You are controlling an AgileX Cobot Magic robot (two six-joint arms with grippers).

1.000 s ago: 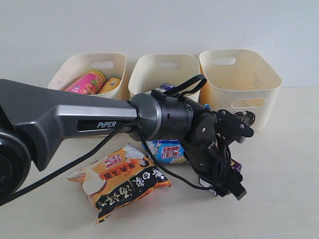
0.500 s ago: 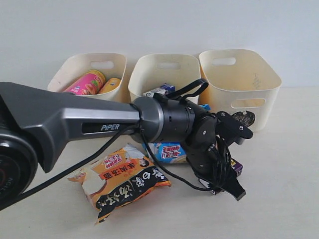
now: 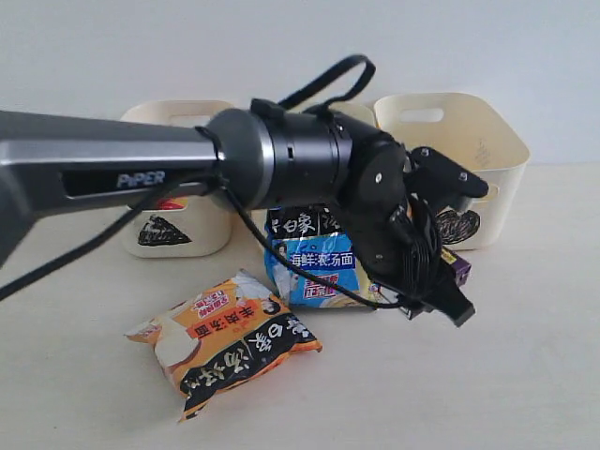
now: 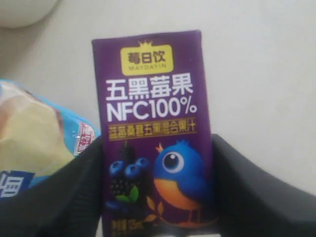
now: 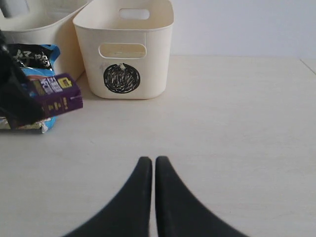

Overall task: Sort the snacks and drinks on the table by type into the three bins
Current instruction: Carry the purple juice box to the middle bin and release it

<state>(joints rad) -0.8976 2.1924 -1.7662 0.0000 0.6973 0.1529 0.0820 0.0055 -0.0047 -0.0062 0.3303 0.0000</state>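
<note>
Pale cream table (image 3: pixel 525 375) fills the lower part of the outside view, and a plain white wall (image 3: pixel 94 47) sits behind it. The left gripper (image 4: pixel 158 163) is pinching the purple carton (image 4: pixel 150 98). One black finger (image 4: pixel 64 197) presses on each long side of it. The carton's long side runs the same way as the fingers. The end with the yellow label sticks out past the fingertips, and the blue bird end sits deep between them.

In the outside view only a small purple bit (image 3: pixel 457 267) peeks out at the middle right of the frame, just in front of the circle bin (image 3: pixel 450 141). It is lifted clear of the table.

The blue-and-black noodle packet (image 3: pixel 314 262) stands in the middle of the frame, close beside the carton. The orange-and-black noodle packet (image 3: pixel 230 342) lies flat and slanted at the lower left. The triangle bin (image 3: pixel 202 239) shows at the left, behind the big arm.

The right gripper (image 5: pixel 153 162) has its two fingers pressed together with nothing between them, above bare table.
</note>
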